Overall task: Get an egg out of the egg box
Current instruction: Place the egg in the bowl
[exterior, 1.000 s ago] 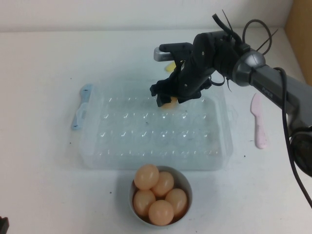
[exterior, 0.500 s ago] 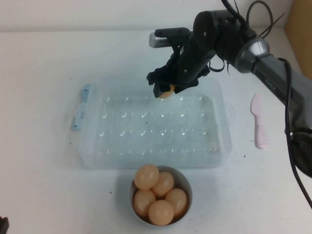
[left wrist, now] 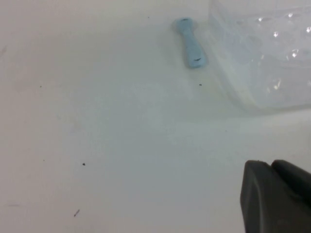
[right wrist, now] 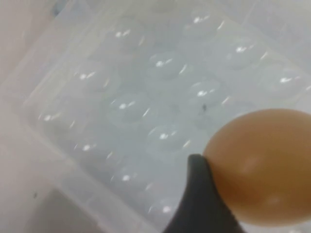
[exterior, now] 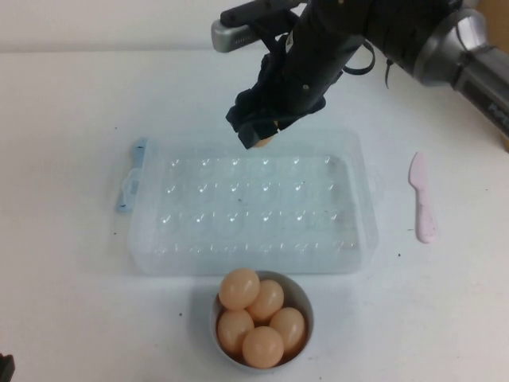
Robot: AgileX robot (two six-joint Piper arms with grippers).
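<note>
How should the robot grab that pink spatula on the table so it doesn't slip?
Best guess: grip the pink spatula across its narrow handle, coming straight down, since it lies flat. The right gripper holds the egg above the egg box; the left gripper is parked.

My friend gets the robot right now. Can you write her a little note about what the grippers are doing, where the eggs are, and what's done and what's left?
Right gripper: shut on the egg, held in the air above the far edge of the egg box.
Left gripper: parked low over bare table at the near left corner, holding nothing seen.
Egg box: its dimples look empty.
White bowl: in front of the box, with five eggs in it.
Pink spatula: lies right of the box.
Done: egg lifted out.
Left: set it down, probably in the bowl.
</note>
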